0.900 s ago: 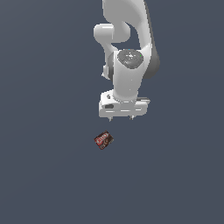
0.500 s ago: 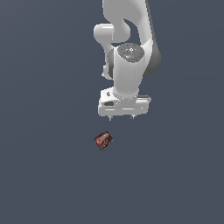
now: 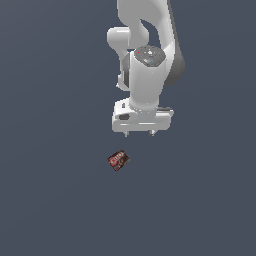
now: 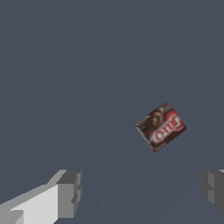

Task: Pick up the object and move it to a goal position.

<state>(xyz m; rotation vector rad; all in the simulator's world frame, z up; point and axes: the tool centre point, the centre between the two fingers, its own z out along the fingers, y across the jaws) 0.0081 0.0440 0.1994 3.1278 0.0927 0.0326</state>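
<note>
The packet point(image 3: 118, 160) lay flat on the plain dark grey floor point(image 3: 55, 200), turned at a slant, its red-and-white label facing up. It sat alone, touching nothing. Above it and a little toward the exterior view's right hung the gripper point(image 3: 139, 133), clear of the packet and holding nothing. Its jaws stood wide apart; in the wrist view the grey fingertips point(image 4: 69, 193) sat far to either side, with the packet point(image 4: 160, 127) lying beyond them, not between them. The white arm point(image 3: 147, 60) rose behind.

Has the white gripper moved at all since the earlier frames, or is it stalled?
Yes. In the exterior view the white gripper has eased slightly away from the small dark-brown packet with the red-and-white label, which has stayed put; a clear gap remains.
</note>
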